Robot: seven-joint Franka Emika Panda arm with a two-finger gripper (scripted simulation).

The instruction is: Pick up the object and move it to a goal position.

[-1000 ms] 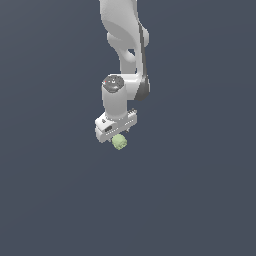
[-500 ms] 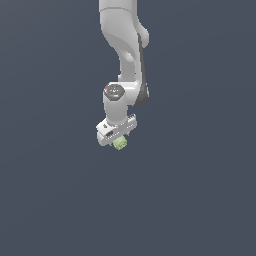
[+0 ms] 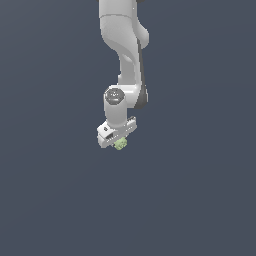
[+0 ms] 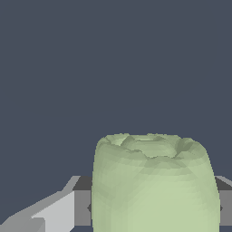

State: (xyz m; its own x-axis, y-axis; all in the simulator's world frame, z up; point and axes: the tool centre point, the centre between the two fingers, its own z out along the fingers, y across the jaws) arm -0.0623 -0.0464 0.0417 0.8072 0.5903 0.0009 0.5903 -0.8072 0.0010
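Under the white arm (image 3: 122, 55), the gripper (image 3: 118, 140) points down with its fingers (image 4: 81, 207) closed narrowly on the pale-green object (image 3: 120, 144), which peeks out just below the gripper body. In the wrist view the object (image 4: 153, 183) fills the space between the dark finger pads, a lumpy, rounded shape with a dimpled top. All around is plain dark grey-blue background (image 3: 200, 190).

No readable text, label, brand, number or sign appears in either view; the small marks and details on the arm's wrist joint and gripper are not readable.
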